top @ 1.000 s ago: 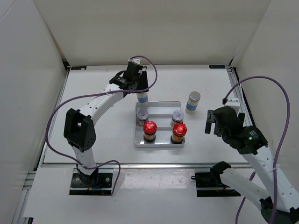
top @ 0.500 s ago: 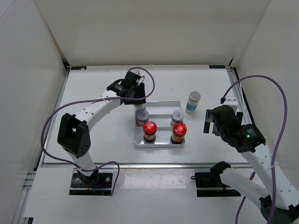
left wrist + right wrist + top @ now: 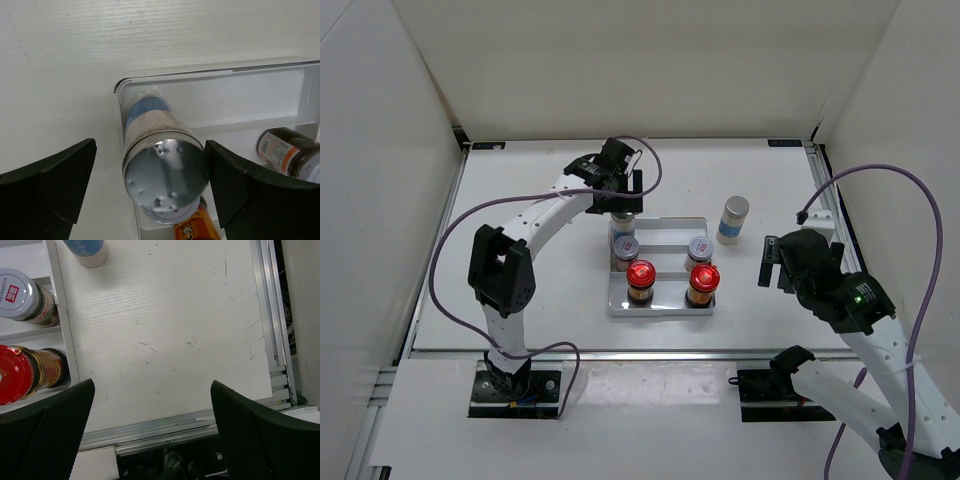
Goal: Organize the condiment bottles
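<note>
Left wrist view: the left gripper [image 3: 150, 146] stands wide open, its two dark fingers [image 3: 55, 182] spread on either side of a white-and-blue bottle [image 3: 150, 125] with a clear gap on the left side only, so it grips nothing. That bottle stands in the far left corner of the white tray [image 3: 210, 75]. It is upright, long axis vertical, with its silver perforated cap facing up at the camera.

In the right wrist view the right gripper [image 3: 152, 385] is also fully spread. It holds nothing and hangs over bare table [image 3: 165, 340] near the table's right edge, beside the metal rail [image 3: 267, 315].

From above, the table is white with a faint wood grain, framed by rails and closed in by plain white walls [image 3: 640, 70] on three sides. Purple cables [image 3: 880, 170] loop from both arms.

Two silver-lidded jars [image 3: 626, 247] [image 3: 698, 250] stand upright across the tray's middle, one at its left side and one at its right. Two red-capped bottles [image 3: 640, 275] [image 3: 704, 277] stand upright along its near edge, caps up.

A second white-and-blue bottle [image 3: 733, 218] stands upright on the table just off the tray's far right corner, apart from both grippers.
</note>
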### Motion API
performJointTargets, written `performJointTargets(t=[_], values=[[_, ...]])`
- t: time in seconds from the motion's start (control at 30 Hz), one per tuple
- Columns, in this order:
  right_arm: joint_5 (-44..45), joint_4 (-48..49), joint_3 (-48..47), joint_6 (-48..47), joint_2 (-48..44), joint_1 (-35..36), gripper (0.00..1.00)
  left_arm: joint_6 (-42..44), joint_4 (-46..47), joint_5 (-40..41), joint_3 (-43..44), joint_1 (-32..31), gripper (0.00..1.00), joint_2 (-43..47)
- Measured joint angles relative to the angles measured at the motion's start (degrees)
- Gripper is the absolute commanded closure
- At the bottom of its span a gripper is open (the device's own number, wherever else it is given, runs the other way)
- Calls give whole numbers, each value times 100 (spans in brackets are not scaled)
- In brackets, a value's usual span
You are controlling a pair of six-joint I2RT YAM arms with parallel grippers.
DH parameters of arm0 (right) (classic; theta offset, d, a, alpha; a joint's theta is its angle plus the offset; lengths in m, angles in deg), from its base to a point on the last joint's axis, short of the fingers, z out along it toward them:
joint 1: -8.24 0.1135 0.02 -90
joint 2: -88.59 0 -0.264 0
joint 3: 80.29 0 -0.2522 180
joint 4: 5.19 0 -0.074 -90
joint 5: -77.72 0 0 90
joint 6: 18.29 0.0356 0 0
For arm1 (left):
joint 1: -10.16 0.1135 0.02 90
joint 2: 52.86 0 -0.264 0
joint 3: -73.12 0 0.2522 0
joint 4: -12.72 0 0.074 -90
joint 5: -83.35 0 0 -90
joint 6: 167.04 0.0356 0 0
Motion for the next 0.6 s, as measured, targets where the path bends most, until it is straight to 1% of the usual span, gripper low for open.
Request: performJointTargets(t=[0.1,0.17,0.23,0.3,0.37,0.43,0.5,0.57,0.6], values=[[2,-4,7,0,68,0,0,164,-345,164,459,0,0,42],[-9,-57,-48,11,262,-7,0,310,-420,306,686,0,0,247],[-48,-133,-275,26,557,-39,0,479,-494,542,691,0,0,730],[-151,-120,-605,33,920,-46,0,619,-470,905,498,-2,0,1416],[-262,15,-960,35,1300,-55,0,752,-291,1427,-120,-2,0,2376],[-339,179,-1311,22,1703,-81,0,907,63,2000,-1174,-2,0,3519],[-380,306,-1709,11,2216,-133,0,1047,289,2450,-2131,13,0,4404],[-509,540,-2122,-42,2861,-273,0,1139,588,2822,-3106,42,0,5047],[-579,645,-2262,-92,3123,-356,0,1191,638,2964,-3436,39,0,5184]])
